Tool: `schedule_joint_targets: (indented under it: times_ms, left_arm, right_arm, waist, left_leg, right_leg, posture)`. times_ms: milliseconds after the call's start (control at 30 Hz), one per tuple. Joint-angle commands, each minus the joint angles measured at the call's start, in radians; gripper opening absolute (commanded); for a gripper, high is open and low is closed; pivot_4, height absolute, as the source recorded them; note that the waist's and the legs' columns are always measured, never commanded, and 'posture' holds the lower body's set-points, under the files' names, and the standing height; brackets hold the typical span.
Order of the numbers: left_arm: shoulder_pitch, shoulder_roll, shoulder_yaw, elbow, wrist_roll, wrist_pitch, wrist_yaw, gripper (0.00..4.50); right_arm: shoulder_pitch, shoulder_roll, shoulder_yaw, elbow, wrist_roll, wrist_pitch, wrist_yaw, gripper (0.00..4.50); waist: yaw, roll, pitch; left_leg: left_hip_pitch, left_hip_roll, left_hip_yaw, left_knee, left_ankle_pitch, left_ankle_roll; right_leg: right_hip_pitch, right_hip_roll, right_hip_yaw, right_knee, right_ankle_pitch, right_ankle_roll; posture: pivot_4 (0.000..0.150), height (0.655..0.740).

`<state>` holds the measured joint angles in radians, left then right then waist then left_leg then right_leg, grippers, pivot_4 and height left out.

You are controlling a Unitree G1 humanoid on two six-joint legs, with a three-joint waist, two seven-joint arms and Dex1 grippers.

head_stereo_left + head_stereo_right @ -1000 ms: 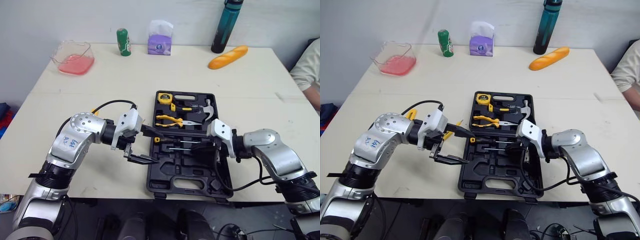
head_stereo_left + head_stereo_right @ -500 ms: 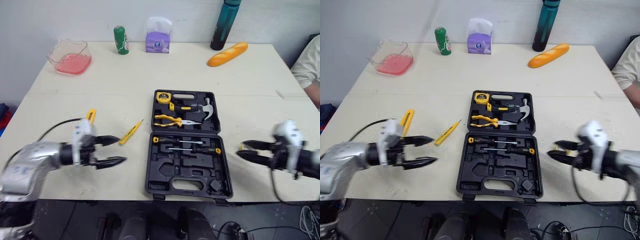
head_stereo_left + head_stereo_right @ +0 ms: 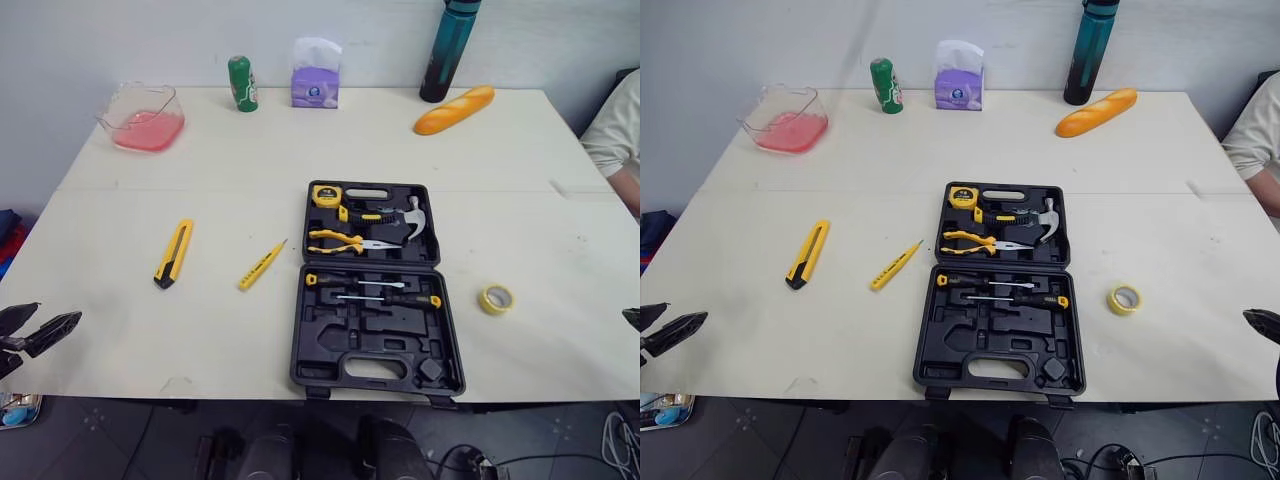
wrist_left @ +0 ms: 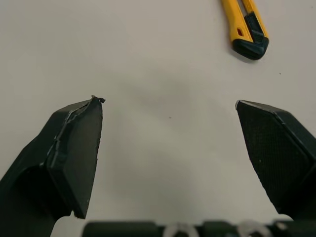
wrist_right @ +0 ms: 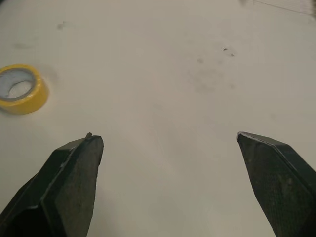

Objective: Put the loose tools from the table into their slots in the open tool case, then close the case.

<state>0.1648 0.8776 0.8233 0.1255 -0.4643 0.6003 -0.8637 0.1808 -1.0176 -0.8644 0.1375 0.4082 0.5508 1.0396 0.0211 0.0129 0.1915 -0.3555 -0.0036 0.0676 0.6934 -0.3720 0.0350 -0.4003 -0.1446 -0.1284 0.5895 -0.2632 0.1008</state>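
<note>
The black tool case [image 3: 322, 330] lies open mid-table, with a tape measure [image 3: 327, 195], hammer [image 3: 412, 214], pliers [image 3: 345, 240] and two screwdrivers [image 3: 372, 291] in its slots. A yellow utility knife [image 3: 173, 253] and a thin yellow tester pen [image 3: 262, 265] lie loose to its left. A yellow tape roll [image 3: 495, 299] lies to its right. My left gripper [image 3: 45, 322] hangs open at the table's front left edge, and its wrist view shows the knife's tip [image 4: 249, 39] ahead of it. My right gripper [image 5: 165, 135] stands open at the front right edge, with the tape roll [image 5: 19, 89] ahead of one finger.
Along the back edge stand a pink-filled clear bowl [image 3: 143, 114], a green can [image 3: 241, 82], a purple tissue pack [image 3: 315, 75], a dark teal bottle [image 3: 446, 50] and a bread roll [image 3: 456, 110]. A person's sleeve [image 3: 615, 130] shows at the right.
Both arms have drawn back from over the case to the table's front corners. The right gripper has opened. The knife, pen and tape roll are now uncovered.
</note>
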Motion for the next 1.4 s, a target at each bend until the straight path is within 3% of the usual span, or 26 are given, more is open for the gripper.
schedule_joint_targets:
  times_ms: [33,233,500,633,733,900,1200,1400]
  left_arm:
    - [-0.019,0.015,-0.007,-0.057,-0.027,0.004,0.004,4.5]
    - [-0.072,0.009,-0.114,-0.317,-0.173,0.185,0.004,4.5]
    - [-0.294,-0.051,-0.33,-0.514,-0.268,0.418,0.233,4.5]
    - [-0.407,-0.105,-0.532,-0.503,-0.202,0.443,0.305,4.5]
    - [-0.505,-0.165,-0.675,-0.386,-0.091,0.412,0.381,4.5]
    - [-0.61,-0.248,-0.771,-0.279,-0.026,0.372,0.394,4.5]
    - [-0.603,-0.258,-0.898,-0.265,0.098,0.315,0.396,4.5]
    - [-0.602,-0.277,-0.886,-0.271,0.102,0.334,0.376,1.85]
  right_arm:
    - [-0.015,0.003,-0.004,-0.051,0.032,0.007,-0.014,4.47]
    - [-0.052,0.014,0.019,-0.299,0.173,0.163,-0.036,4.47]
    - [-0.23,0.01,0.176,-0.668,0.485,0.398,-0.158,4.47]
    - [-0.376,0.03,0.354,-0.745,0.57,0.42,-0.22,4.47]
    - [-0.473,0.056,0.475,-0.749,0.577,0.405,-0.241,4.47]
    - [-0.582,0.093,0.615,-0.726,0.552,0.374,-0.24,4.47]
    - [-0.601,0.181,0.728,-0.751,0.527,0.355,-0.296,4.47]
    - [-0.636,0.203,0.771,-0.738,0.491,0.336,-0.304,4.5]
  waist:
    - [0.0,0.0,0.0]
    - [0.0,0.001,0.0]
    - [0.003,0.001,0.0]
    - [0.003,-0.001,0.0]
    - [0.006,-0.002,0.0]
    - [0.005,-0.004,0.0]
    - [0.006,-0.004,0.0]
    - [0.006,-0.004,0.0]
  left_leg:
    - [0.0,0.0,0.0,-0.001,0.0,0.0]
    - [-0.003,0.0,0.003,-0.002,0.001,-0.001]
    - [-0.003,0.0,0.002,-0.003,0.004,-0.001]
    - [-0.004,-0.001,0.003,-0.003,0.007,0.003]
    - [-0.004,-0.001,0.004,-0.002,0.008,0.003]
    - [-0.01,-0.001,0.004,0.0,0.01,0.004]
    - [-0.013,-0.001,0.003,0.006,0.01,0.005]
    - [-0.013,-0.001,0.001,0.006,0.011,0.005]
  right_leg:
    - [-0.001,0.0,0.001,0.0,0.0,0.0]
    - [-0.006,0.0,0.002,0.002,0.0,0.0]
    - [-0.006,0.002,0.003,0.004,0.0,0.0]
    - [-0.006,0.006,0.003,0.006,0.001,0.001]
    - [-0.006,0.012,0.004,0.006,0.001,0.001]
    - [-0.01,0.014,0.004,0.006,0.001,0.002]
    - [-0.011,0.013,-0.002,0.007,0.002,0.003]
    - [-0.011,0.012,-0.001,0.007,0.002,0.003]
  posture:
    - [0.15,0.7314]
    - [0.15,0.7314]
    - [0.15,0.7314]
    - [0.15,0.7314]
    - [0.15,0.7314]
    - [0.15,0.7314]
    - [0.15,0.7314]
    - [0.15,0.7314]
